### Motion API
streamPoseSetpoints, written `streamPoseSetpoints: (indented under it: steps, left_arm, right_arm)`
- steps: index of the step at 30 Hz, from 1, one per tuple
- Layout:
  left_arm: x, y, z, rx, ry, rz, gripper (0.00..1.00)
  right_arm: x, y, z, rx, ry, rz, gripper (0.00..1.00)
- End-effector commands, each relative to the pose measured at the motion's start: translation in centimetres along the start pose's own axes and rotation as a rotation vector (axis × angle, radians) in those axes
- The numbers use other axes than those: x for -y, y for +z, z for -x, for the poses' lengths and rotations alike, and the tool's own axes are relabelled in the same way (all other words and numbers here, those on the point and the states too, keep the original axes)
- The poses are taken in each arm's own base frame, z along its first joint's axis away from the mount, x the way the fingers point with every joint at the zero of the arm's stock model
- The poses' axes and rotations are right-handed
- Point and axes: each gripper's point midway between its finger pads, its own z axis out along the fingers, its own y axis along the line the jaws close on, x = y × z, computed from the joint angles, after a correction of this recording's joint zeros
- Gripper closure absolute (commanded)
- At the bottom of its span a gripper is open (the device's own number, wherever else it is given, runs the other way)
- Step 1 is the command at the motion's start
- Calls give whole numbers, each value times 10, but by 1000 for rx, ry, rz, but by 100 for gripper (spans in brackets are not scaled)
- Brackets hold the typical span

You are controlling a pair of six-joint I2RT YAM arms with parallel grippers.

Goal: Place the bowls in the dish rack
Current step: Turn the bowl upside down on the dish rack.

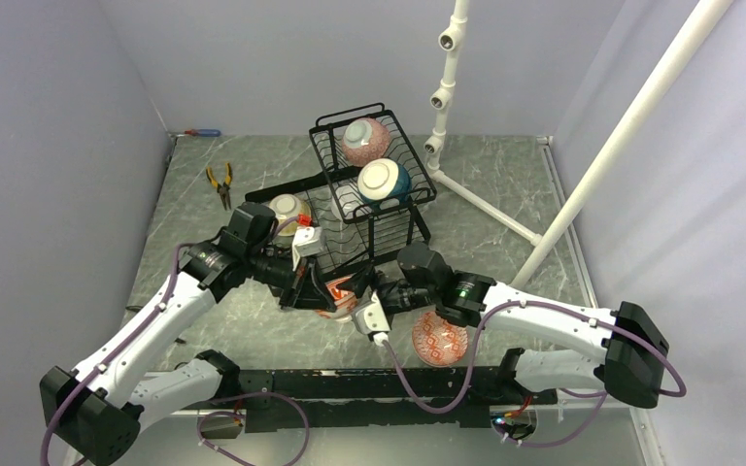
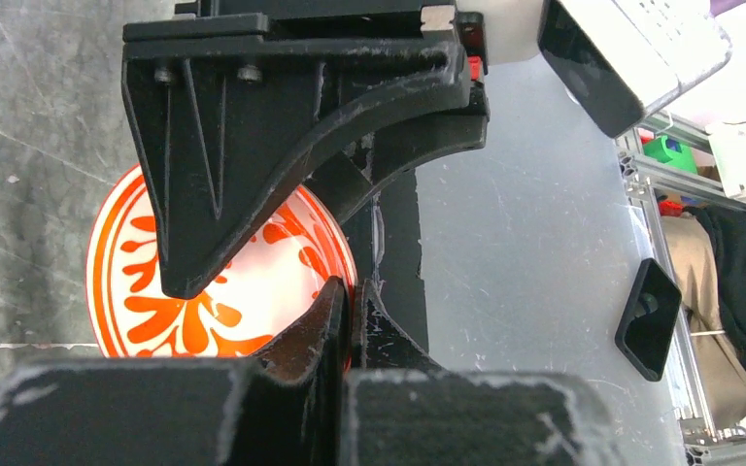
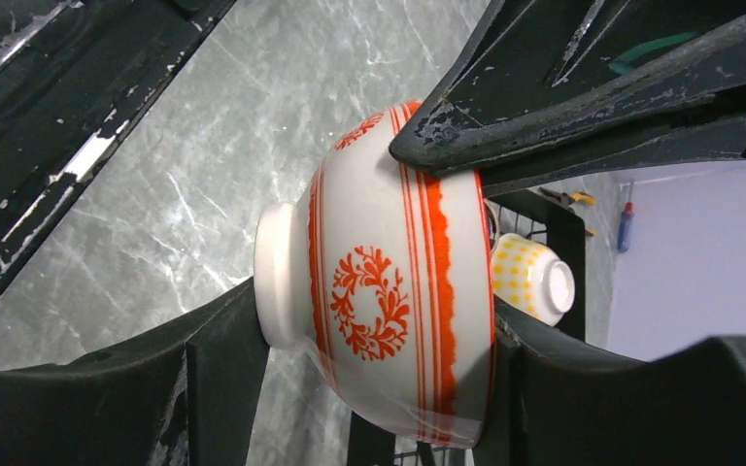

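The left gripper (image 2: pixel 352 291) is pinched tight on the rim of a red-patterned bowl (image 3: pixel 389 291), one finger inside the rim and one outside. The right gripper (image 1: pixel 361 299) meets it from the other side. Its jaws stand wide around the same bowl, with one black finger across the open mouth at the rim and another cradling the underside by the foot. The bowl is held on its side between the two grippers, with its white foot ring and an orange wreath motif facing the right wrist camera. It is just in front of the near face of the dish rack (image 1: pixel 389 233), a black wire rack on a grey marbled table (image 1: pixel 505 194). In the rack's raised basket sit a pink speckled bowl (image 1: pixel 366 139) toward the far end and a teal-and-white bowl (image 1: pixel 384 182) toward the near end. A cream-yellow bowl (image 1: pixel 288 208) rests at the rack's left side, just beside the basket. A second red-patterned bowl (image 1: pixel 439 338) lies on the table in front of the rack and to its right, near the right arm. Orange-handled pliers (image 1: pixel 220 184) lie well to the left of the rack. A white pipe stand (image 1: pixel 444 97) rises just to the rack's right.
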Motion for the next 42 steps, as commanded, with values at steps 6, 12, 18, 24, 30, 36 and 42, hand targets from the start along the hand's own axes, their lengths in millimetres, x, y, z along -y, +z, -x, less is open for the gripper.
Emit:
streamPoseSetpoints:
  steps: [6,12,18,24,30,36,42]
  left_arm:
    - [17,-4,21,49,122,-73,97]
    - [14,-4,23,55,137,-60,97]
    - [5,-3,22,55,161,-14,59]
    - [-11,-9,22,59,232,122,7]
    - [-24,-25,32,128,357,312,6]
    - [-32,-39,45,231,478,448,6]
    - [-34,-33,41,202,545,440,6]
  right_arm:
    - [11,0,-1,-24,-47,-22,31]
    - [10,0,-2,-31,-40,-16,98]
    - [12,-2,2,-8,-23,-49,100]
    - [15,-7,-1,-8,57,-87,100]
    - [22,-19,-6,8,162,-184,100]
    - [40,-33,3,46,295,-292,100]
    - [49,-38,13,75,359,-325,100]
